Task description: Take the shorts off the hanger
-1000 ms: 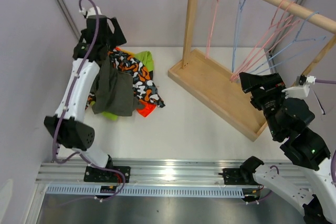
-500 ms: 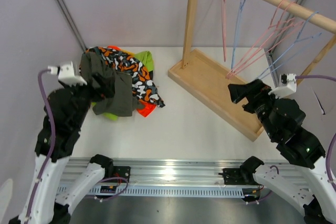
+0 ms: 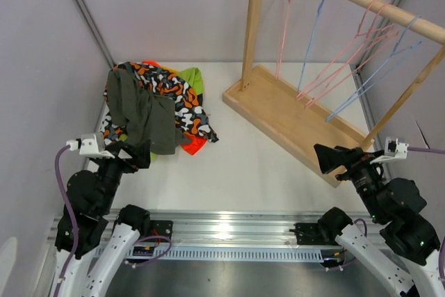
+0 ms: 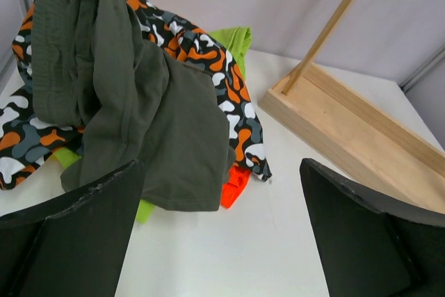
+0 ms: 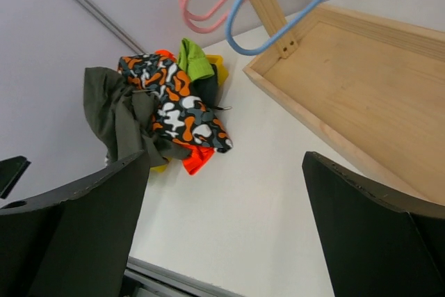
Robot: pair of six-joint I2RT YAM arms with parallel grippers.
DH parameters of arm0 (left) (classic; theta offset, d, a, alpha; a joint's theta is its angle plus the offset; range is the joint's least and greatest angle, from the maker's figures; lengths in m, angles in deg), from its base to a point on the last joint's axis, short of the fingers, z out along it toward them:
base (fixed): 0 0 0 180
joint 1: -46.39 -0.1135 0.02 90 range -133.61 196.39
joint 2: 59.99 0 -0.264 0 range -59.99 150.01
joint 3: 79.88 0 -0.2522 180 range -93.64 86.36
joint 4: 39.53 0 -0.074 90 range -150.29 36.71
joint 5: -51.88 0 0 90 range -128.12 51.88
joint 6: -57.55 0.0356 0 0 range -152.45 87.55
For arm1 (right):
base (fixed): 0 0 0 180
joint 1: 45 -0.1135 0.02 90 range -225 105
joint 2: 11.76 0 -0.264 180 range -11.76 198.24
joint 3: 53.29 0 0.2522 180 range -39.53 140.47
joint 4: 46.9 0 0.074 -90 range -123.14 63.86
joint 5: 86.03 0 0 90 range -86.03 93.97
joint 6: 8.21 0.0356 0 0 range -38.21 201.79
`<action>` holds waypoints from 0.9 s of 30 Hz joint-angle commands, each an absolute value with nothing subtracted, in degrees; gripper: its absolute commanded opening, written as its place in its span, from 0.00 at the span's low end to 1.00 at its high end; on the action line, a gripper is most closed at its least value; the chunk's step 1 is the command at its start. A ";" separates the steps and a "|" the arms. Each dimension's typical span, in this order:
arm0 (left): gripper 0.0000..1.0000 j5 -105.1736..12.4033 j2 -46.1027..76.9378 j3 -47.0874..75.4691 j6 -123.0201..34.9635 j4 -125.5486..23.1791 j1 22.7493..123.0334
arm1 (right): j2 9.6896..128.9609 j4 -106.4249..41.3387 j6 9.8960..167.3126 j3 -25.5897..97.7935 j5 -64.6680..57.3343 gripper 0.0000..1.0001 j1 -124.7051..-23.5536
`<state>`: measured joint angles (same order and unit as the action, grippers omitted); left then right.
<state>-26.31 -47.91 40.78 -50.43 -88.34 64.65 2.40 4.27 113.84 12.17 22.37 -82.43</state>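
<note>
The shorts lie in a heap at the table's back left. The dark olive pair (image 3: pixel 142 113) is on top, over the camouflage pair (image 3: pixel 186 106). The lime green pair (image 3: pixel 195 78) and the bright orange pair (image 3: pixel 195 145) stick out at the edges. The navy pair is hidden. The heap also shows in the left wrist view (image 4: pixel 139 116) and the right wrist view (image 5: pixel 163 113). Several pink and blue hangers (image 3: pixel 316 39) hang empty on the wooden rail. My left gripper (image 3: pixel 132 154) is open and empty, near of the heap. My right gripper (image 3: pixel 334 160) is open and empty, near of the rack's base.
The wooden rack (image 3: pixel 288 116) has a tray-like base that runs diagonally across the right half of the table, with an upright post (image 3: pixel 254 26) at its far left. A metal rail (image 3: pixel 222 227) lies along the near edge. Grey walls close in the left and back.
My left arm has drawn back from the heap to the near edge, and the olive shorts now rest on the heap. My right arm has drawn back from the rack towards the near edge.
</note>
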 commanded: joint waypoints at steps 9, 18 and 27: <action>0.99 -27.49 -44.79 42.51 -49.94 -88.44 65.03 | -4.89 8.52 108.07 11.71 33.15 0.99 -82.80; 0.99 -26.87 -44.17 42.94 -50.20 -88.53 65.02 | -4.28 7.82 107.81 10.13 32.19 0.99 -82.80; 0.96 -26.69 -41.98 43.03 -50.82 -88.71 65.02 | -4.81 7.29 107.37 9.86 31.13 1.00 -82.27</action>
<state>-26.68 -43.56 42.68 -50.45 -89.45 64.70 -4.68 8.60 108.66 10.07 31.74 -82.43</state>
